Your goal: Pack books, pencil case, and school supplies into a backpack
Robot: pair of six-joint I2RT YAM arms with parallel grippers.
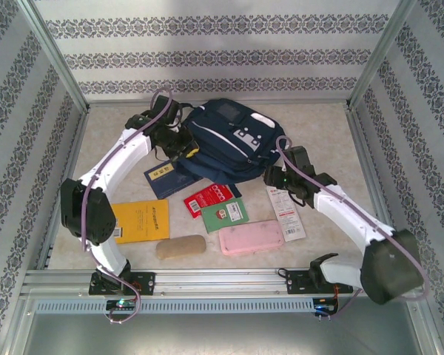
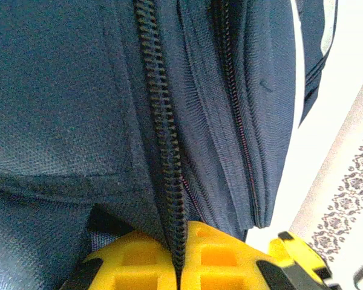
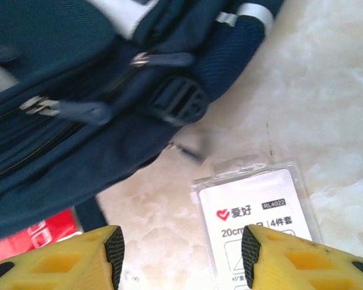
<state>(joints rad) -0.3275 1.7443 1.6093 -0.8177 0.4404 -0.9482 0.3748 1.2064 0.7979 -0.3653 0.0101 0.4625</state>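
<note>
A: What lies nearest to the arm bases?
B: A pink flat rectangular pencil case (image 1: pixel 250 237). To its left is a thin yellow-orange softcover book (image 1: pixel 140 220).
A: And behind these?
B: A small green book (image 1: pixel 224 214), a glossy red packet (image 1: pixel 207 197) and a narrow white strip packet (image 3: pixel 254 211). The right gripper (image 3: pixel 181 248) is over the far end of the white packet, fingers apart, holding nothing.
A: And farthest?
B: The large navy blue fabric backpack (image 1: pixel 222 140) lies there. The left gripper (image 2: pixel 180 254) is clamped on its zip seam.

Arms (image 1: pixel 126 151): white links, black joints and bases.
Cables (image 1: pixel 83 214): mauve, looped along each arm.
Right end effector (image 3: pixel 181 257): yellow fingers (image 3: pixel 54 263), black pads (image 3: pixel 114 248).
</note>
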